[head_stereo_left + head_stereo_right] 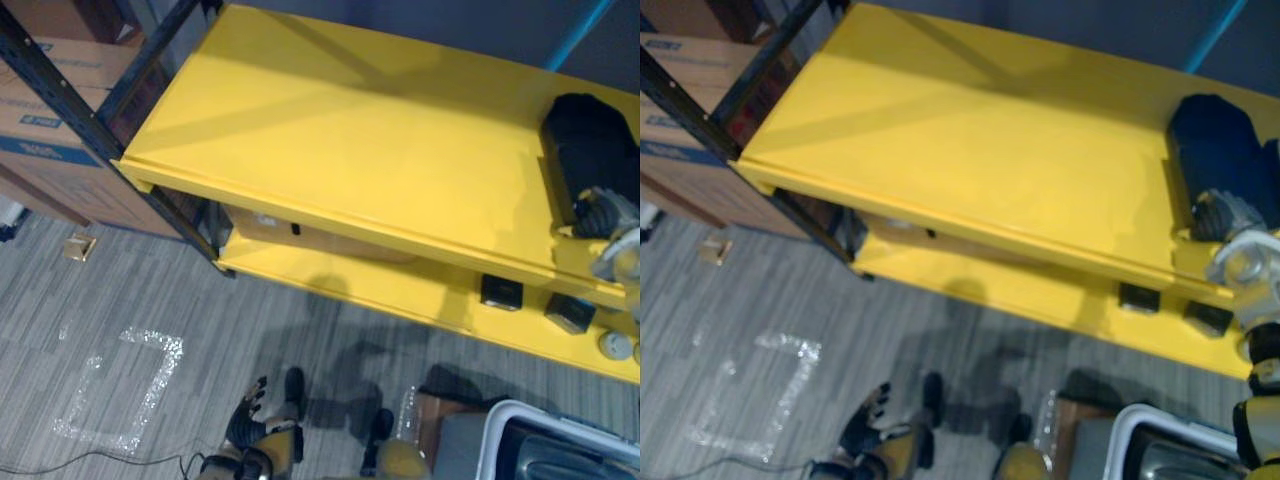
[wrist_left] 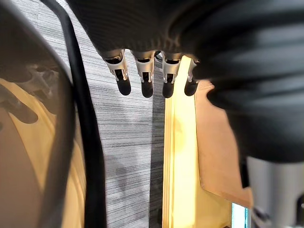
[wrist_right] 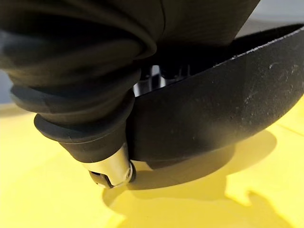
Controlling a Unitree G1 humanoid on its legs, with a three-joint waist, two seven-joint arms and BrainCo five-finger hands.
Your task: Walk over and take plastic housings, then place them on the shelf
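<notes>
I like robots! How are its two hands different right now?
The left hand hangs low above the carpet, fingers relaxed, holding nothing. The right hand is up at the yellow shelf, pinching the black plastic housing. Both have dark ribbed covers.

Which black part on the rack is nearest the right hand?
The large rounded housing on the top shelf; the right hand touches its edge. The two small blocks lie on the lower shelf.
</notes>
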